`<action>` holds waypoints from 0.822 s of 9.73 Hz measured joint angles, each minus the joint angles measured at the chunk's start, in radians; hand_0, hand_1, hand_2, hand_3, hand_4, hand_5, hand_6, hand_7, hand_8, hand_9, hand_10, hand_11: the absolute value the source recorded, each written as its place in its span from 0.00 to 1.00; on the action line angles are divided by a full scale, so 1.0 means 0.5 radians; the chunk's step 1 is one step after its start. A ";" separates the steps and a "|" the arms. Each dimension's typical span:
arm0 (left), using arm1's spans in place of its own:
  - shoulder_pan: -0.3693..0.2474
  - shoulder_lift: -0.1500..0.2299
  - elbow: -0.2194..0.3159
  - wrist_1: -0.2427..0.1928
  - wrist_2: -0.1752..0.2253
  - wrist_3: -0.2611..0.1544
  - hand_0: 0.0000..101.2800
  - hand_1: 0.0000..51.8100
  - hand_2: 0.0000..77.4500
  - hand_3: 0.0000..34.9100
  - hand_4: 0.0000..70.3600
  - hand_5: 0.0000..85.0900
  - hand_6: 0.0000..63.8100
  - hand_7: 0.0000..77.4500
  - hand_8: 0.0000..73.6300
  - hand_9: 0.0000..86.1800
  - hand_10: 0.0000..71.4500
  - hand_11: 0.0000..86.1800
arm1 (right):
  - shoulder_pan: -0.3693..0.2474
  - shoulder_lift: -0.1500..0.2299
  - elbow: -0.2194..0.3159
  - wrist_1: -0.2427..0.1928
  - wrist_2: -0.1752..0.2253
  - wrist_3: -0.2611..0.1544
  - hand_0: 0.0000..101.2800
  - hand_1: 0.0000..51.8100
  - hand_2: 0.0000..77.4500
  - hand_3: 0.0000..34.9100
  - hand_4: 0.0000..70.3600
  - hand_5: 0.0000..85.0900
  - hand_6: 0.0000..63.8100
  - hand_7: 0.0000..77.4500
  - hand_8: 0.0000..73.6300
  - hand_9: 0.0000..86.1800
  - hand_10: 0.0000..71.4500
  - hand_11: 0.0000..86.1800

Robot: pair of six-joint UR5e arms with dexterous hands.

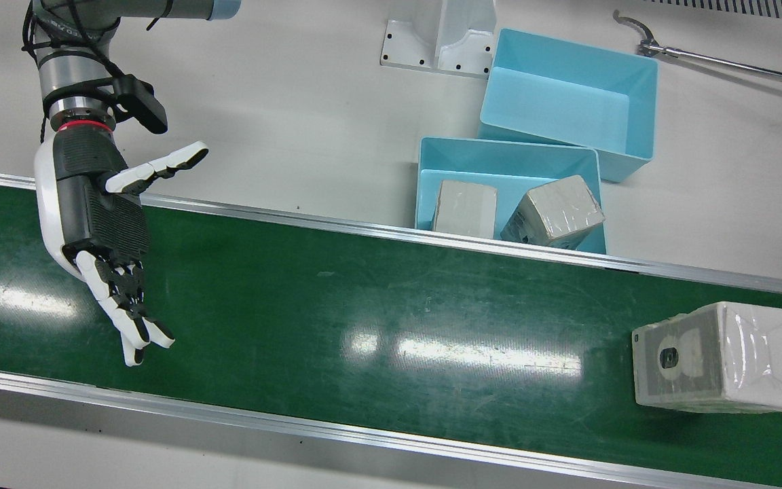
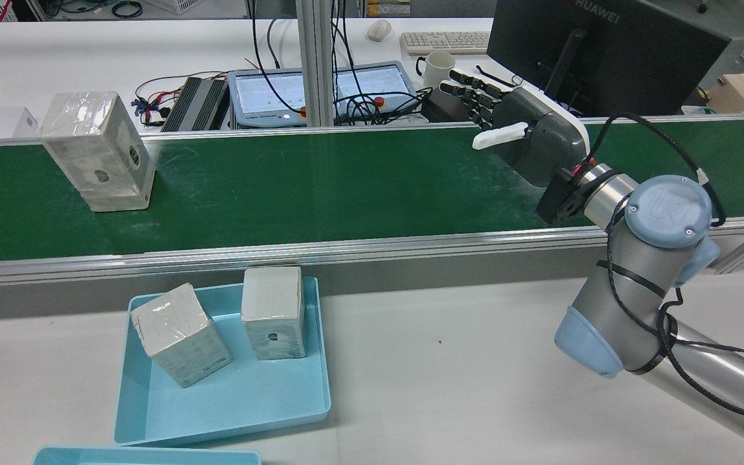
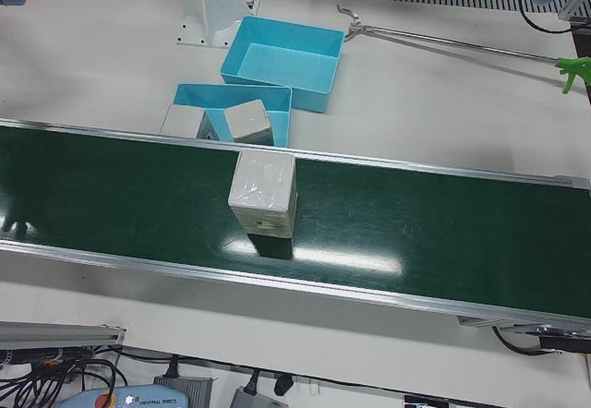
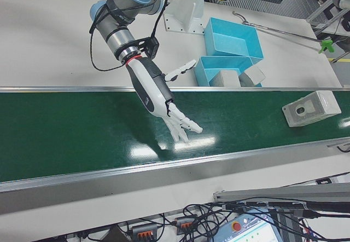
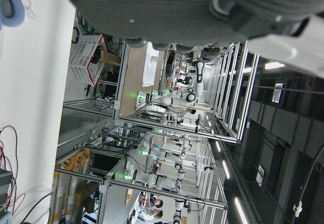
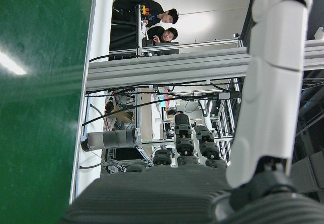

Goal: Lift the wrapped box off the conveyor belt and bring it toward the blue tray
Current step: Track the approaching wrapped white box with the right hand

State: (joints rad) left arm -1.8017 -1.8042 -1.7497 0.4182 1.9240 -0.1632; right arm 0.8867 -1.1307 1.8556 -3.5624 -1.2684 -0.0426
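Note:
The wrapped box lies on the green conveyor belt, at the right in the front view and at the left in the rear view. It also shows in the left-front view and the right-front view. My right hand is open, palm showing and fingers spread, above the belt's other end, far from the box; the rear view shows it too. The shallow blue tray sits beside the belt with two wrapped boxes in it. Only part of my left hand shows, in its own view.
A deeper blue bin stands behind the tray. A long reach tool lies on the white table past the bin. Aluminium rails edge the belt. A monitor and cables stand beyond the belt in the rear view.

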 joint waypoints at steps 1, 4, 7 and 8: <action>0.000 0.000 0.000 0.000 0.000 0.000 0.00 0.00 0.01 0.00 0.00 0.01 0.01 0.01 0.01 0.01 0.01 0.01 | -0.001 0.000 0.000 0.000 0.000 0.000 0.46 0.21 0.04 0.00 0.15 0.09 0.09 0.18 0.04 0.03 0.00 0.01; 0.000 0.000 0.000 0.000 0.000 0.000 0.00 0.00 0.01 0.00 0.00 0.01 0.01 0.01 0.01 0.01 0.01 0.01 | -0.004 0.001 -0.002 0.000 0.000 -0.003 0.46 0.21 0.06 0.00 0.15 0.09 0.09 0.18 0.04 0.04 0.00 0.01; 0.000 0.000 0.000 0.000 0.000 0.000 0.00 0.00 0.01 0.00 0.00 0.01 0.00 0.01 0.01 0.01 0.01 0.01 | -0.015 0.001 -0.003 0.001 0.001 -0.004 0.46 0.21 0.06 0.00 0.15 0.09 0.09 0.18 0.04 0.03 0.00 0.01; 0.000 0.000 0.000 0.000 0.000 0.000 0.00 0.00 0.01 0.00 0.00 0.01 0.00 0.01 0.01 0.01 0.01 0.01 | -0.018 0.001 -0.003 0.001 0.002 -0.004 0.46 0.21 0.06 0.00 0.15 0.09 0.09 0.18 0.04 0.03 0.00 0.01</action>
State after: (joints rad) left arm -1.8017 -1.8042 -1.7497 0.4183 1.9240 -0.1632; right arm 0.8775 -1.1305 1.8540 -3.5619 -1.2675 -0.0445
